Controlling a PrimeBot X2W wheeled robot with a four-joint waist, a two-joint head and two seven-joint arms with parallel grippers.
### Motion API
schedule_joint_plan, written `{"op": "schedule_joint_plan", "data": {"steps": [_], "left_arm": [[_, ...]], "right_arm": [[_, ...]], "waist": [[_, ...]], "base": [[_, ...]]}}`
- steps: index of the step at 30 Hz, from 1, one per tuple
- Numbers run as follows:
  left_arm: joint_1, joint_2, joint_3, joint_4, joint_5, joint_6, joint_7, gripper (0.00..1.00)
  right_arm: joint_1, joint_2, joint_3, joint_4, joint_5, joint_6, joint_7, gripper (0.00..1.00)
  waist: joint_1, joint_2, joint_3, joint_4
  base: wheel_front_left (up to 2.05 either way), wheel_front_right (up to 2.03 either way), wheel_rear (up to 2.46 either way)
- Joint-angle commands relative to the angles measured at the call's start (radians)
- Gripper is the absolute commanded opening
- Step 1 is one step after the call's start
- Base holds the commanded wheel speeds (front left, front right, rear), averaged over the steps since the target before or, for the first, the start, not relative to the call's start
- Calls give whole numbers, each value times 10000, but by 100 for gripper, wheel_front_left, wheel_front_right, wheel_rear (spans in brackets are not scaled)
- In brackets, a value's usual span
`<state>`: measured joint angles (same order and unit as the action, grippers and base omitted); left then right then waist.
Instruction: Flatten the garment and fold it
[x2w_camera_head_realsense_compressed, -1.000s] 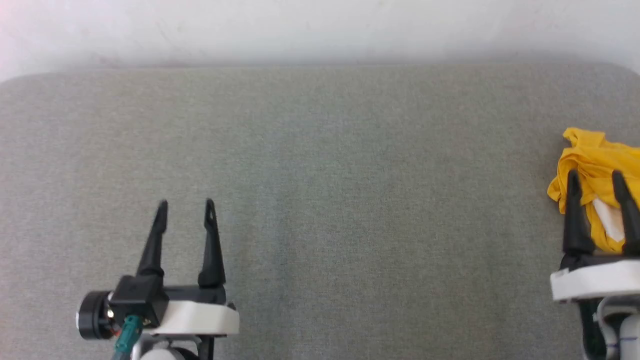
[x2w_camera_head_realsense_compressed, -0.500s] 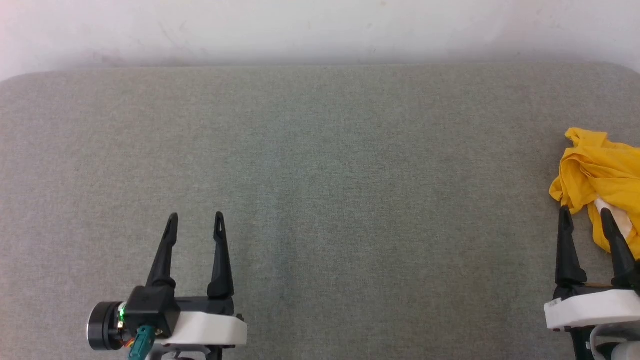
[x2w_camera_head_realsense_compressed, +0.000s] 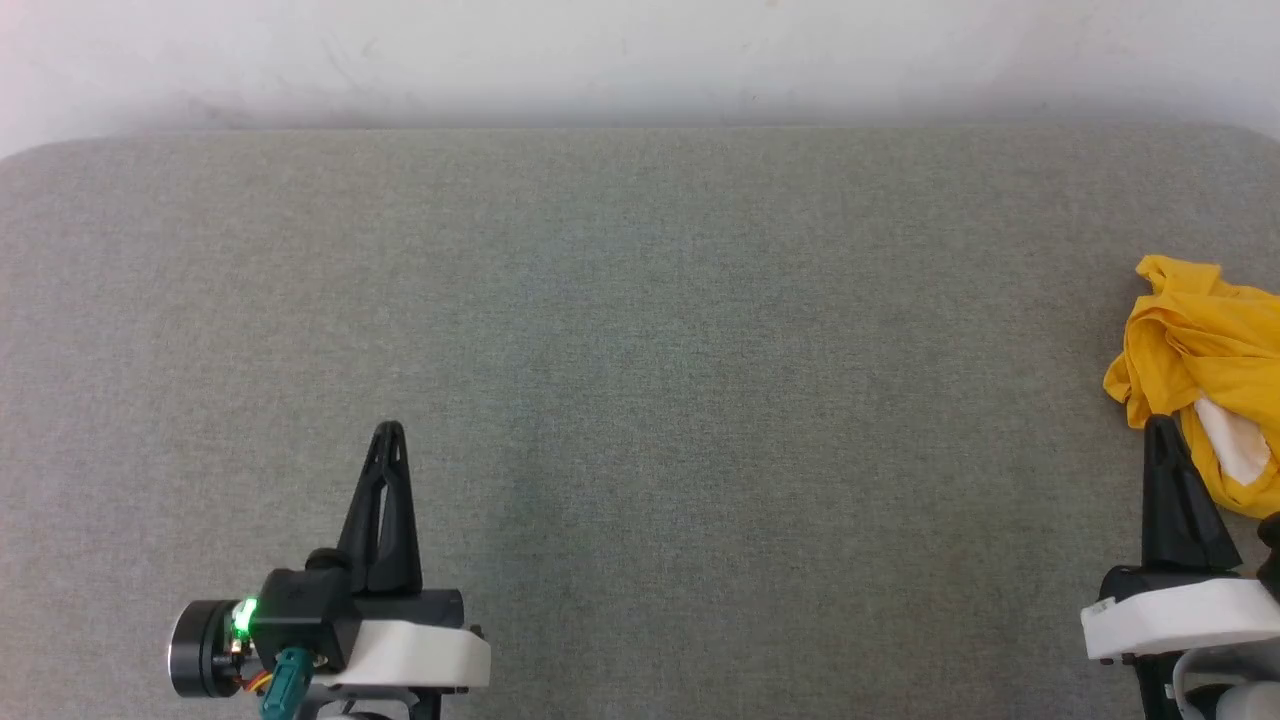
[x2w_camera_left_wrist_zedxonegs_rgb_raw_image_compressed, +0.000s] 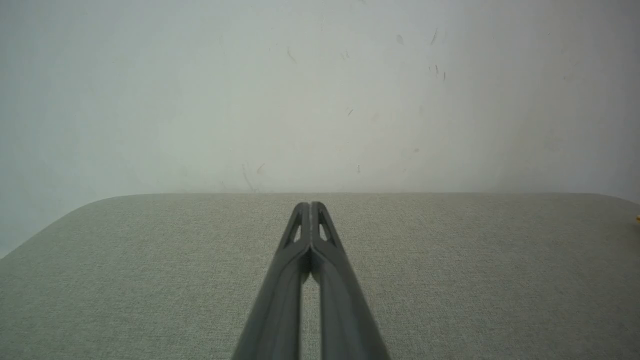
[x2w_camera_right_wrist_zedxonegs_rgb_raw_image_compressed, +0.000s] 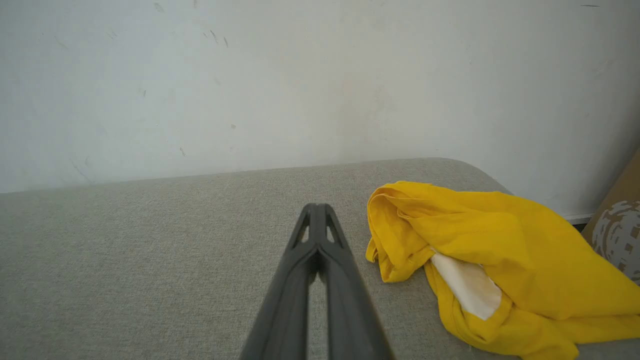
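Bright, even, diffuse light; shadows v. faint. Head view: wall (x2w_camera_head_realsense_compressed: 640, 50) nearly blown out, pinkish tint in top-left corner; green lamp (x2w_camera_head_realsense_compressed: 243, 612) at lower left glows w/ slight flare. Wrist views: corners darker, wall reads greyer, table (x2w_camera_left_wrist_zedxonegs_rgb_raw_image_compressed: 475, 260) far edge bows from the wide-angle lens. Left gripper (x2w_camera_left_wrist_zedxonegs_rgb_raw_image_compressed: 311, 205) & right gripper (x2w_camera_right_wrist_zedxonegs_rgb_raw_image_compressed: 316, 206) go soft, out of focus toward bottom edge. Shirt (x2w_camera_right_wrist_zedxonegs_rgb_raw_image_compressed: 500, 235) sharp, strongly saturated, folds lightly shaded.

garment (x2w_camera_head_realsense_compressed: 1195, 340) on table (x2w_camera_head_realsense_compressed: 640, 300), far right | right gripper (x2w_camera_head_realsense_compressed: 1160, 426) just beside it | left gripper (x2w_camera_head_realsense_compressed: 388, 430) well apart, left
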<state>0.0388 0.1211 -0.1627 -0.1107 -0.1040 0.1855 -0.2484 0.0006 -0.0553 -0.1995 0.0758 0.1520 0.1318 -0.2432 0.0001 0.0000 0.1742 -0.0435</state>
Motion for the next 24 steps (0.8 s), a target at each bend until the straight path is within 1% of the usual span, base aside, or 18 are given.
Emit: {"op": "schedule_joint_plan", "data": {"steps": [1, 24], "left_arm": [[-17, -28, 61, 44, 43, -78, 41, 0], [-88, -159, 362, 248, 234, -419, 510, 0]], "right_arm": [[0, 2, 44, -31, -52, 0, 68, 0], [-1, 11, 418, -170, -334, -3, 522, 0]], "waist": [[0, 0, -25, 7], [0, 0, -354, 89]], "base": [[0, 0, 0], [0, 0, 0]]}}
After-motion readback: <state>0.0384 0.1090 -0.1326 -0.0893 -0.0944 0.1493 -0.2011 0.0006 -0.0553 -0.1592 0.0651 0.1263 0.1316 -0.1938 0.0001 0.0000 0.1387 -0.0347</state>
